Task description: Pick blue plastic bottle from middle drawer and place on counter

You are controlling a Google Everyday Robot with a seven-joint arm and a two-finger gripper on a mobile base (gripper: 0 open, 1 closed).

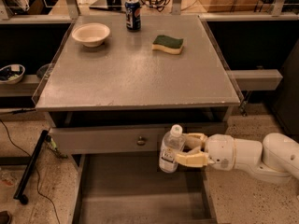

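Where the task stands: the blue plastic bottle is out of the middle drawer and in the air. The pick looks done and the placing on the counter is not yet done, so roughly halfway.
Gripper: the gripper, on the white arm reaching in from the right, is clamped around the bottle at its label, one tan finger on each side.
Bottle position: nearly upright, white cap up, above the open drawer, in front of the closed drawer front with its brass knob, and below the counter's front edge.
Drawer: pulled out; its visible floor is bare.
Left to do: by judgement, lift the bottle past the edge, carry it over the top, set it down and let go.
On the counter: a cream bowl, a dark blue soda can and a green-and-yellow sponge, all in the far half.
In the way: the counter's front edge lies just above the cap. Clear side guards line the left and right edges, which favours an approach from the front.
Floor, left: a black pole, well apart.
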